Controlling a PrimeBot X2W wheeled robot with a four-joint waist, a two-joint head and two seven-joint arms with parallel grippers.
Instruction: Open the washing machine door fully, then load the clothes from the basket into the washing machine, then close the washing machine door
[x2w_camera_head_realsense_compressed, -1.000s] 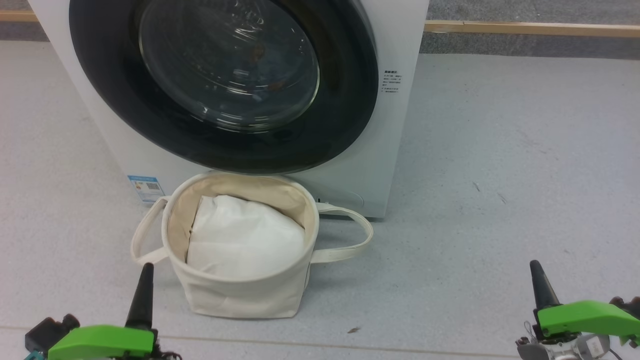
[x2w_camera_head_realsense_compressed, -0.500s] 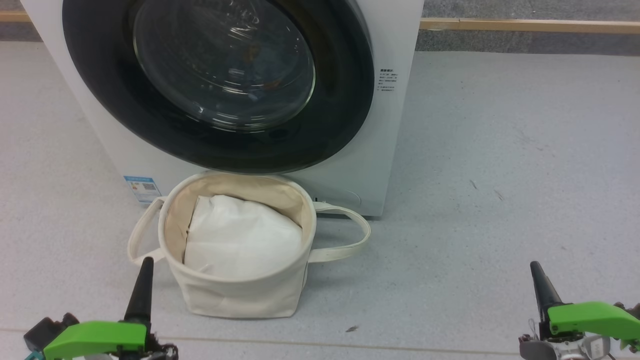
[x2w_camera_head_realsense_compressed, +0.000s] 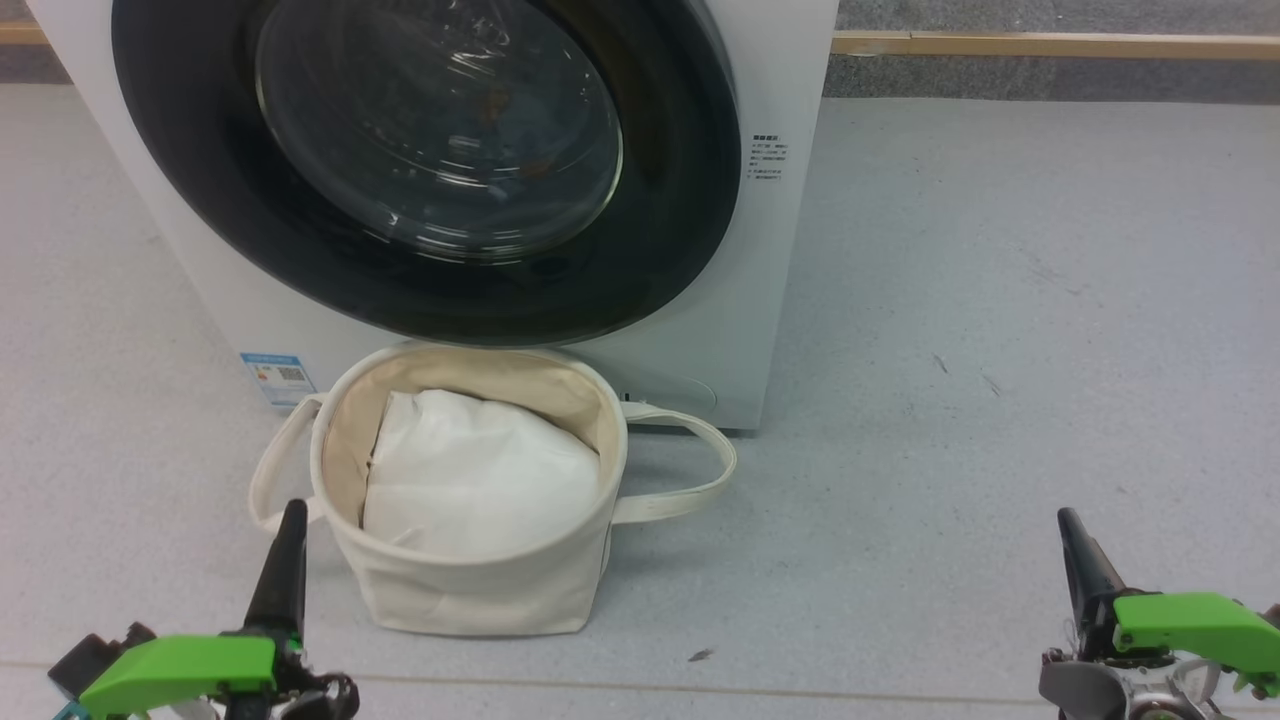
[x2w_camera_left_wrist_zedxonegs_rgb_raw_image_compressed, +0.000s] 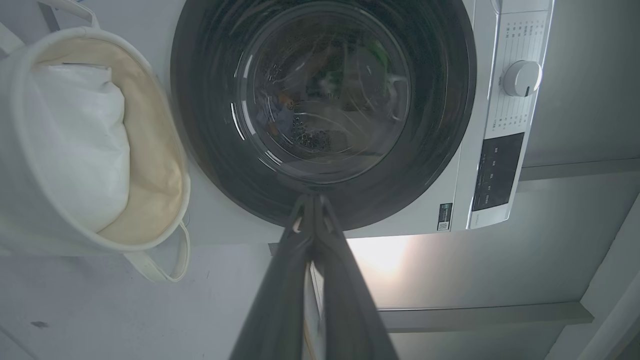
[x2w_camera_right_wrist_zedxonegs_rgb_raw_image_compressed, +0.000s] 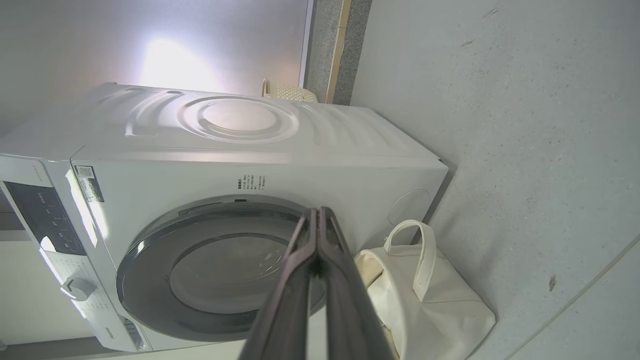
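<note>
Washing machine door (x2w_camera_head_realsense_compressed: 690, 200) shut flush on washing machine (x2w_camera_head_realsense_compressed: 790, 300). Basket (x2w_camera_head_realsense_compressed: 480, 595) on floor (x2w_camera_head_realsense_compressed: 1000, 350) just under door rim, white bundle (x2w_camera_head_realsense_compressed: 480, 480) inside. Left pincer (x2w_camera_head_realsense_compressed: 293, 515) pinched closed, holding nothing, beside basket's left handle. Right pincer (x2w_camera_head_realsense_compressed: 1068, 522) likewise, well apart over open floor.

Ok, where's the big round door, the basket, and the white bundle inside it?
washing machine door (x2w_camera_head_realsense_compressed: 680, 200): head view, on its glossy black rim.
basket (x2w_camera_head_realsense_compressed: 480, 600): head view, on its front canvas wall.
white bundle (x2w_camera_head_realsense_compressed: 480, 480): head view, on its middle.
</note>
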